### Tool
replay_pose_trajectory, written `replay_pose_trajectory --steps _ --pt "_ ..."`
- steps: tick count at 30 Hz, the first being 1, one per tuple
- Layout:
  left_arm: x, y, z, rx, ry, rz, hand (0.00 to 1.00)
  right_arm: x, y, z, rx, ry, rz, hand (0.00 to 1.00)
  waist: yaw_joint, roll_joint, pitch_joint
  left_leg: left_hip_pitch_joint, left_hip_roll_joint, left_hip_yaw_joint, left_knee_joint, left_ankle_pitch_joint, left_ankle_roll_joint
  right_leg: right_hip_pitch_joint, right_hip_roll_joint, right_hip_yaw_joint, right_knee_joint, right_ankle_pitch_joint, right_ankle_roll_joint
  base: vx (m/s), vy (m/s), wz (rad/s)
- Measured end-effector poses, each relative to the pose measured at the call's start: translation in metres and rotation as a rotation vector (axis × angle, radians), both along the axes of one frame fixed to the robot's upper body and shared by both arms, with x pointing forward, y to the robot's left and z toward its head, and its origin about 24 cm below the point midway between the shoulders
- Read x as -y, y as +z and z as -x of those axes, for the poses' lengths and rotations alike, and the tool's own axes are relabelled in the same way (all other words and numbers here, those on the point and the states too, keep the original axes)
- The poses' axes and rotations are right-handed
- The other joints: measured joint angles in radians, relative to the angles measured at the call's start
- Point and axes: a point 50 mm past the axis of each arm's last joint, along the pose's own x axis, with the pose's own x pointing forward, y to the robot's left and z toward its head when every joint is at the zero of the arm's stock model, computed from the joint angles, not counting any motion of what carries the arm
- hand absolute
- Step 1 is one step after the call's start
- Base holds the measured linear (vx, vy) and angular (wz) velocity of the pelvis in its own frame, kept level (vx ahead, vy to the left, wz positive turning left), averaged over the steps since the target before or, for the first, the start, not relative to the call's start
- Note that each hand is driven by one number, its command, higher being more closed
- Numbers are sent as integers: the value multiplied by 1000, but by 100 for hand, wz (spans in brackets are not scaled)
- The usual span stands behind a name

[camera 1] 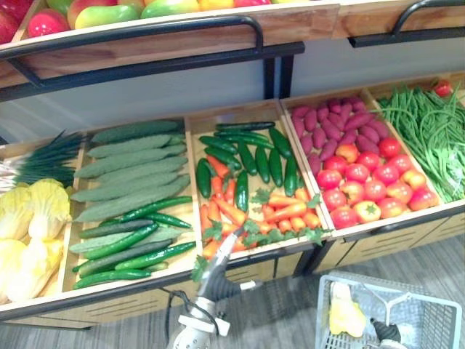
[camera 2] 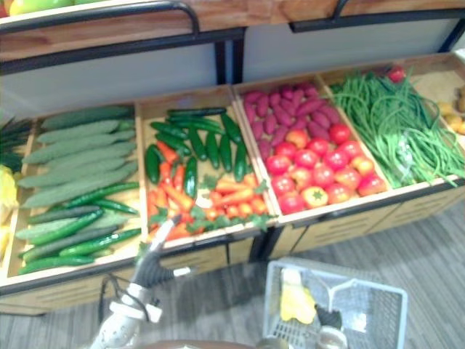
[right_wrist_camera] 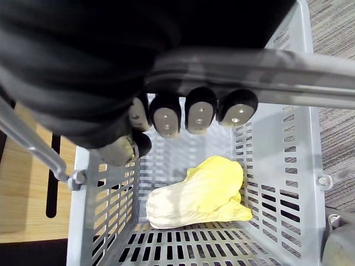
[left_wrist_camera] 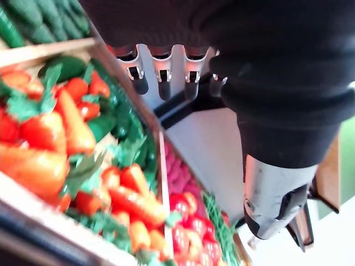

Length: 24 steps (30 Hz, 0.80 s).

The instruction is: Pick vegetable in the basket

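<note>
Silver fingers of the left hand are straight and spread, thumb apart, holding nothing. It hovers at the front edge of the carrots, which fill the near half of 1 wooden compartment, with dark green cucumbers behind them. Right hand has its fingers curled round the grey handle of the slotted plastic basket. 1 yellow-white cabbage lies on the basket floor, on its side. The basket is in front of the stand, below the tomatoes. Purple sweet potatoes sit behind the tomatoes, green beans in the next compartment to the right. Left of the carrots are long pale-green gourds, then more cabbages. Fruit lines the upper shelf.
</note>
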Motion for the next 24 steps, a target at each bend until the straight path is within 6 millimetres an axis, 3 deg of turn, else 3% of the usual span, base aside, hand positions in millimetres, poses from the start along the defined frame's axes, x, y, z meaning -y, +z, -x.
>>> replay_pose_trajectory --steps 8,13,20,24 --pt "-30 26 -36 158 200 -172 0 1 0 2 -8 1 2 100 -2 1 -14 3 -3 2 -7 0 0 -2 0 6 -3 5 -1 0 0 0" --pt "-49 25 -60 140 251 -334 0 4 3 -3 0 13 9 100 -6 1 -14 3 -7 20 -16 1 0 -8 4 18 -22 16 0 2 -10 -7" --pt "-77 32 -90 124 236 -613 0 8 12 -20 70 44 16 100 -51 6 4 -1 -18 69 -16 0 0 -48 4 71 -32 33 -11 -1 -28 -21" --pt "-76 44 -105 173 182 -722 0 12 18 -31 114 55 30 100 -54 14 41 -19 -23 111 -7 -3 1 -94 3 112 -32 48 -12 -44 -45 -25"
